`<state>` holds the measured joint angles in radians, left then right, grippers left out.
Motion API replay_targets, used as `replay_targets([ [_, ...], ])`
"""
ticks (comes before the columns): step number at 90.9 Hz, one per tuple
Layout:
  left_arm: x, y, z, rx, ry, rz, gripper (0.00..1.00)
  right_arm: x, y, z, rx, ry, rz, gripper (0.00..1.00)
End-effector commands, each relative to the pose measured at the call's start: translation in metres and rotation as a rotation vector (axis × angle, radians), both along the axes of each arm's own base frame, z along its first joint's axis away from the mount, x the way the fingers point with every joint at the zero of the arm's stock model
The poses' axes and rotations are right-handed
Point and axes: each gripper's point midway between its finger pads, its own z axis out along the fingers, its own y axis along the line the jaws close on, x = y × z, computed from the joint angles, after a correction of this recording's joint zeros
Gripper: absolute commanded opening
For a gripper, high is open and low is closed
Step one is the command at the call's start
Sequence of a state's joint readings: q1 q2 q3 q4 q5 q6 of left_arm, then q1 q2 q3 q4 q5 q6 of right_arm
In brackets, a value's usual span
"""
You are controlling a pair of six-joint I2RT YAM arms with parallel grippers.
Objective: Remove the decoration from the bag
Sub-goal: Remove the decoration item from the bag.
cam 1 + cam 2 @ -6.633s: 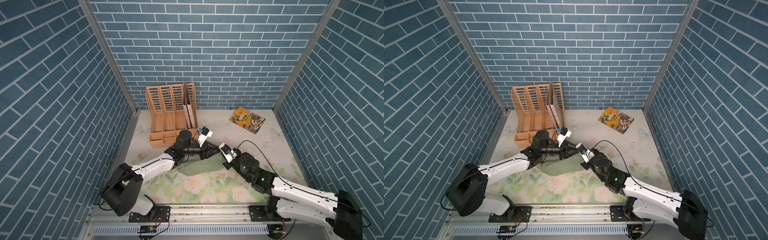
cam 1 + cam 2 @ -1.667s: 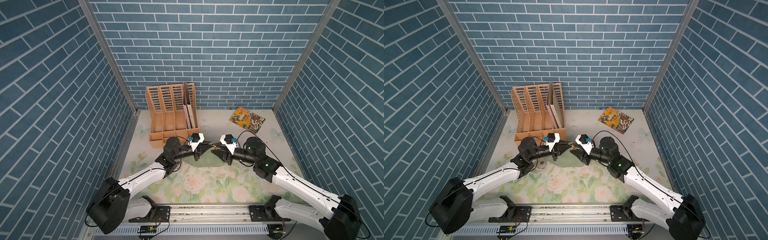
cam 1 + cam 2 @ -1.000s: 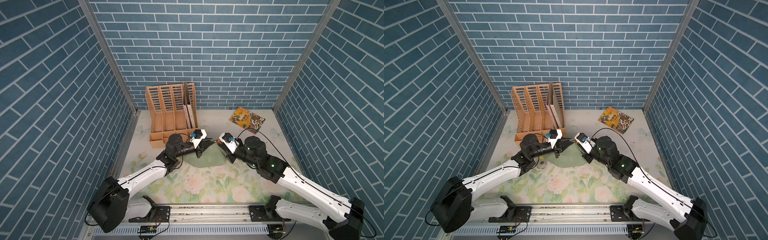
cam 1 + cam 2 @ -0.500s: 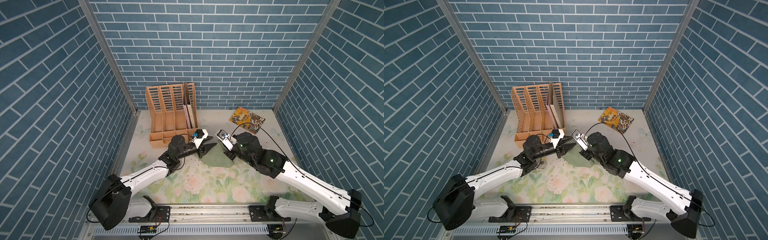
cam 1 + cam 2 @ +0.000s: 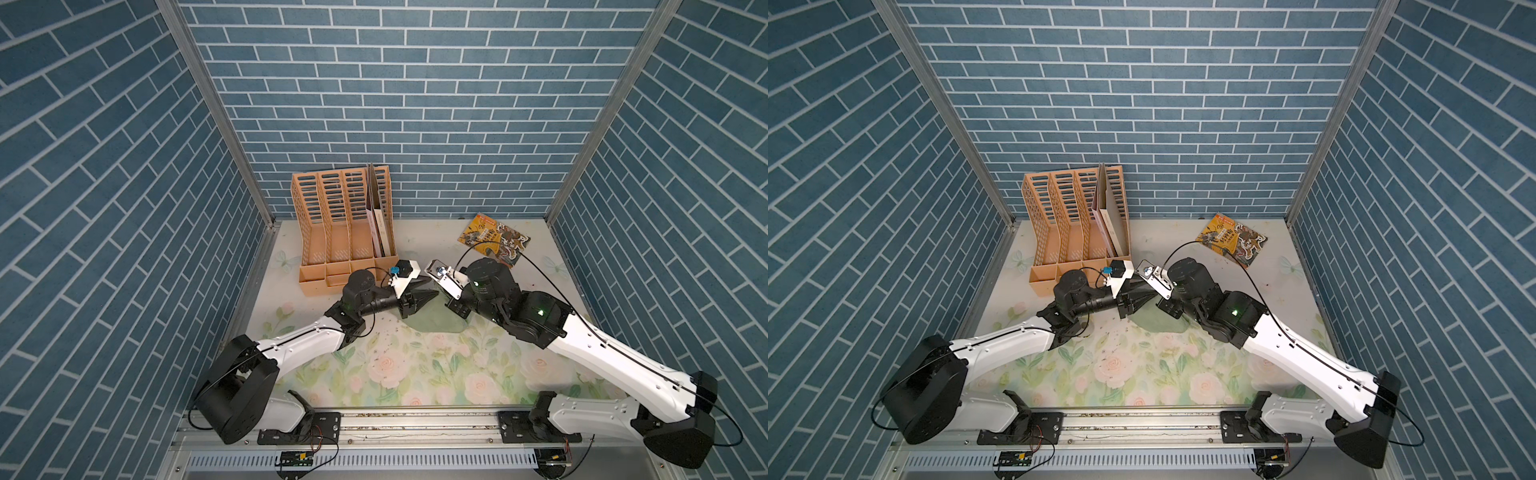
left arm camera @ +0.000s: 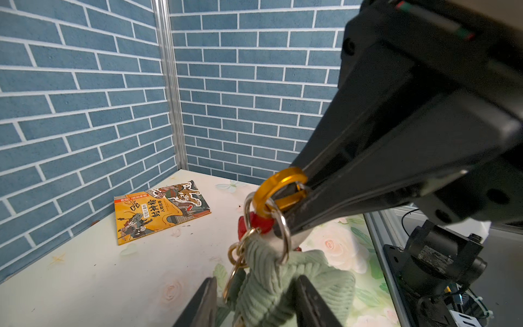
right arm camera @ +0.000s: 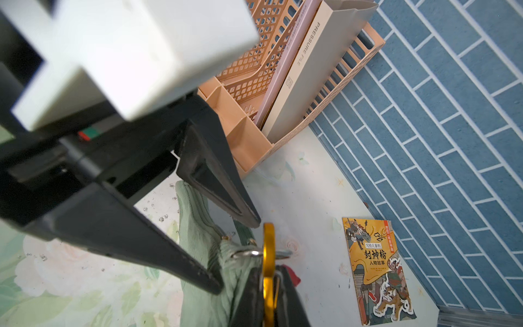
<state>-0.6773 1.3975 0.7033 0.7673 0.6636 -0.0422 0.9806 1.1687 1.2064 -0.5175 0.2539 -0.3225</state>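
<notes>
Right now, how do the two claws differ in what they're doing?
The left gripper has its jaws apart, either side of the green bag's corner; the right gripper is shut on the gold ring hooked to it. The left gripper reaches in from the file rack's side, the right gripper from the picture book's side. Both have black, pointed fingers and meet at the same corner.

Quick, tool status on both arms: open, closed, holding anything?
Left tool: open, fingers either side of the bag corner.
Right tool: closed, holding the gold ring.
</notes>
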Motion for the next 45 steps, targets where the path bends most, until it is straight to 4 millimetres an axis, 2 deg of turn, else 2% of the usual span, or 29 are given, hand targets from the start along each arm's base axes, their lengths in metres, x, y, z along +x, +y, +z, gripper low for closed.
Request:
replay_targets([
  [1, 0.001, -0.004, 0.015, -0.031, -0.036, -0.012, 0.47, -0.004, 0.007, 0.014, 0.017, -0.003, 0.039, 0.03],
  [13, 0.006, -0.004, 0.014, -0.027, -0.037, 0.009, 0.39, -0.005, 0.006, 0.011, 0.008, 0.009, 0.041, 0.03],
  [28, 0.021, 0.002, 0.009, 0.029, -0.056, 0.100, 0.10, -0.003, 0.000, 0.008, -0.039, 0.032, 0.010, 0.04],
  [34, 0.028, 0.007, 0.006, 0.055, -0.068, 0.149, 0.03, -0.002, -0.008, 0.005, -0.072, 0.043, -0.026, 0.04],
  [45, 0.033, 0.010, 0.007, 0.058, -0.065, 0.184, 0.00, 0.006, -0.023, -0.009, -0.184, 0.068, -0.111, 0.06],
])
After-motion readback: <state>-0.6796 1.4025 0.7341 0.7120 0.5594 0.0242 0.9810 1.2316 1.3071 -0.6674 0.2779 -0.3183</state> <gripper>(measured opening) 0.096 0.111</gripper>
